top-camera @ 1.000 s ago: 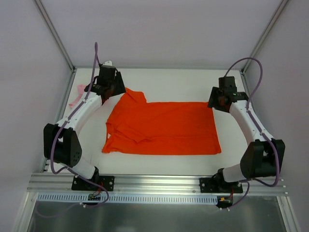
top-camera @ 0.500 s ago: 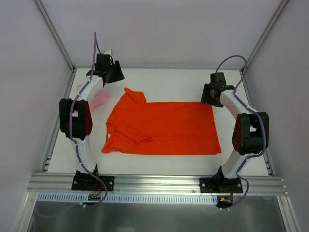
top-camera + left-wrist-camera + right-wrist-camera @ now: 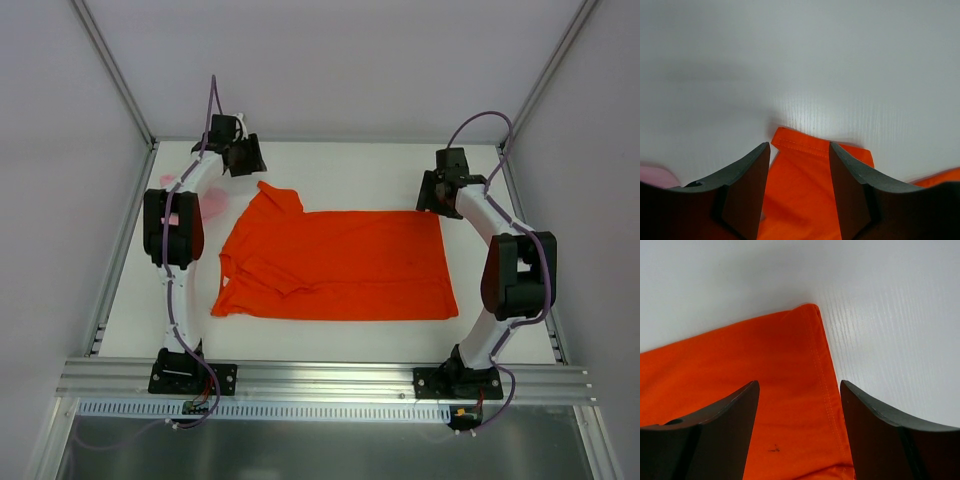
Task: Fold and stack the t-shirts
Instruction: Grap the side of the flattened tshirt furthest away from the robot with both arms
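Shirt: the orange-red t-shirt lies flat in the middle of the worktop, collar end to the left, hem to the right.
Pink tee: the pale pink t-shirt sits bunched at the far left, mostly hidden behind the left arm.
Left claw: parted and empty, hovering over the far sleeve tip.
Right claw: also parted and empty, over the far hem corner.
Step in hand: probably pinching both far corners to fold the shirt lengthwise.
How to do it well: lower both claws evenly and catch every cloth layer (the hem looks doubled), so the fold stays straight.
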{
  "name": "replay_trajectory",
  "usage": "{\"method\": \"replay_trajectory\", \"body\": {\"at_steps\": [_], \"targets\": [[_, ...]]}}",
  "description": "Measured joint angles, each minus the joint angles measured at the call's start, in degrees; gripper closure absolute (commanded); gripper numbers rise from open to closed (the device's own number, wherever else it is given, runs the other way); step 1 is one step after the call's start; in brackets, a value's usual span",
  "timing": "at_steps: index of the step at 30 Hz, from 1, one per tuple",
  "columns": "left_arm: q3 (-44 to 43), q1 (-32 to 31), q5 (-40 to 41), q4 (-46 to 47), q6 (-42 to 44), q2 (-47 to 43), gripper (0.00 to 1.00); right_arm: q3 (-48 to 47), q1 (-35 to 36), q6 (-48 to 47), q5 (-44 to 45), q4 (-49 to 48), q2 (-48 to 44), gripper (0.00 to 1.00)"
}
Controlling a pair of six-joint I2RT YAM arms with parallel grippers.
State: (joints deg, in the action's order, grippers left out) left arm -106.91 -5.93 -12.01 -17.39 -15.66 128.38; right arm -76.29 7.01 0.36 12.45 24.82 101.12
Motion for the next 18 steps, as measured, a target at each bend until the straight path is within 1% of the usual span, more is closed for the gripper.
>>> {"method": "replay_trajectory", "body": {"at_steps": [5, 18], "targets": [[-0.1, 0.0, 0.2, -0.6, 0.3, 0.3, 0.47, 0.0, 0.0, 0.0, 0.2, 0.0, 0.0, 0.30], [-1.6, 0.0, 0.2, -3.2, 0.4, 5.5, 0.48, 0.0, 0.0, 0.0, 0.3, -0.2, 0.0, 0.30]]}}
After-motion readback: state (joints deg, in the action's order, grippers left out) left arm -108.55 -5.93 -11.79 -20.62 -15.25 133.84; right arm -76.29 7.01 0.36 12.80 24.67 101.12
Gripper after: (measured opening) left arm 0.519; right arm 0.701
